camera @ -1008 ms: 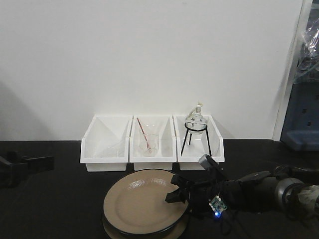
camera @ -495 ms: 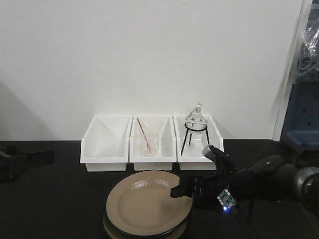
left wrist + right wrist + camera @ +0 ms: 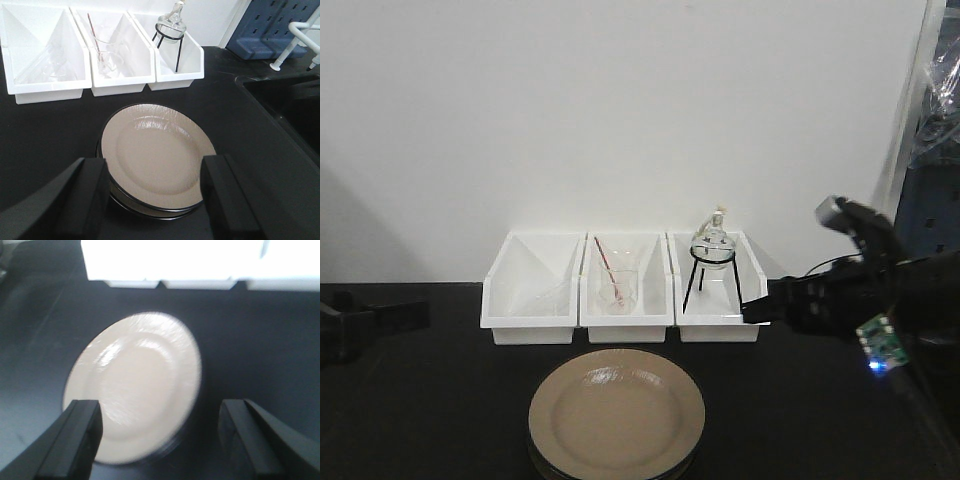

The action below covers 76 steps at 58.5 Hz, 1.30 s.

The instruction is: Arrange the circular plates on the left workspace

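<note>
Now the circular plates (image 3: 616, 413) lie stacked, one on the other, low in the centre of the front view, on the black countertop (image 3: 420, 400). They sit just in front of three white bins (image 3: 625, 292), which stand in a row against the wall.

At the right of that frame the right gripper (image 3: 756, 311) hangs in the air, at the height of the bins' front wall, well apart from the plates and up to their right. Its own camera is blurred, but it shows the two fingers (image 3: 75, 440) spread wide with nothing between them. The top plate (image 3: 135, 385) is seen in the gap between them, far below and not touching.

The left gripper (image 3: 160, 200) is also spread wide and holds nothing. In its wrist view the plates (image 3: 157, 152) are seen between the two dark fingers (image 3: 82, 200), but far beyond their tips and not touching. The dark edge of the lower plate shows under the tan one.

The middle bin holds a glass beaker (image 3: 618, 290) with a red rod, and the right bin holds a round flask on a black tripod (image 3: 711, 262).
</note>
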Motion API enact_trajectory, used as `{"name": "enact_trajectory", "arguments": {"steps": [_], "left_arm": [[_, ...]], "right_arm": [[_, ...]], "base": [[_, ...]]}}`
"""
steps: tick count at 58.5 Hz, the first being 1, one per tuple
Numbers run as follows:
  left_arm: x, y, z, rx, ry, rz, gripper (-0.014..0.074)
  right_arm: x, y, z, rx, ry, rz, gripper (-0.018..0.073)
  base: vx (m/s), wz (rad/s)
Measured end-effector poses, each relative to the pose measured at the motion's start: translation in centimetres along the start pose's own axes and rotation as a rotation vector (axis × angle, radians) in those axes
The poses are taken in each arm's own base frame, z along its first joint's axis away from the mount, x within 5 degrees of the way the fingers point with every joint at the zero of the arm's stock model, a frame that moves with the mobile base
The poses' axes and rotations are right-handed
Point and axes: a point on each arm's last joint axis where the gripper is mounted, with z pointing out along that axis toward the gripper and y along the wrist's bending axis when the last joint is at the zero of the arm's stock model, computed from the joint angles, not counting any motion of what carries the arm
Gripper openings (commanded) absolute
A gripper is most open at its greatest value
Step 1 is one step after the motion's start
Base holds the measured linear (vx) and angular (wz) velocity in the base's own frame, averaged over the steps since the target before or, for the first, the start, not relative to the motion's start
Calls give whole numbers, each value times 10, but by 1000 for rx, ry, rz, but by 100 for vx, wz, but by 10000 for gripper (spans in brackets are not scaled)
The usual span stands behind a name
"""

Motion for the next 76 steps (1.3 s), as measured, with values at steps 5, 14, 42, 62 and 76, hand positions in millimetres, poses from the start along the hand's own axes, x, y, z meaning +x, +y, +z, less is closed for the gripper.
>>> {"name": "enact_trajectory", "arguments": {"steps": [5, 14, 42, 62, 76], "left_arm": [[0, 0, 0, 0, 0, 0, 524], [0, 0, 0, 0, 0, 0, 524], [0, 0, 0, 0, 0, 0, 524], [-1, 0, 0, -5, -8, 0, 503], [19, 2, -35, -238, -222, 81, 198]], "right_arm": [[13, 15, -40, 74, 3, -72, 533], [49, 40, -93, 151, -35, -124, 533], [94, 76, -152, 146, -146, -134, 533], [95, 77, -153, 145, -148, -136, 533], [95, 77, -154, 145, -150, -137, 533]], "base": [[0, 0], [0, 0], [0, 0], [0, 0], [0, 0]]}}
